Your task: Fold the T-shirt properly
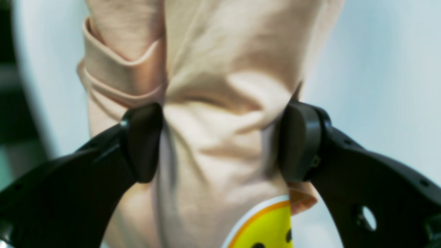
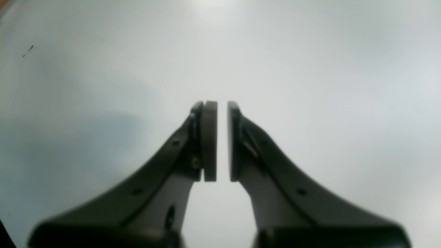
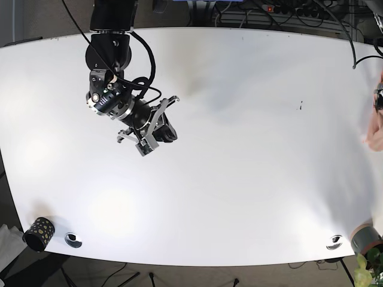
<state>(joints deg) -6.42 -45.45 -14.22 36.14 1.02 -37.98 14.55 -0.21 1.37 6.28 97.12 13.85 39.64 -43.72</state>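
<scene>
The shirt [image 1: 220,113] is bunched up and pinched between the pads of the left claw [image 1: 220,141], so that claw is clenched on a thick wad of peach cloth. In the base view only a sliver of the same cloth is seen, at the tabletop's [image 3: 239,149] 3 o'clock edge, mostly out of frame. A folded cuff or hem is seen at about 10 o'clock of the grip in the left wrist view, and a yellow smiley print [image 1: 265,227] at 6 o'clock.

The right claw [image 2: 222,141] is held over bare tabletop, at about 10 o'clock in the base view, well apart from the shirt. Its pads are nearly closed with a thin gap, and nothing is gripped.

The cloth is judged to be light, soft and floppy, so it'll sag and crumple wherever it's held. A wad grip like this probably won't lay flat; a seam, shoulder or hem corner would be better taken, one per claw.
</scene>
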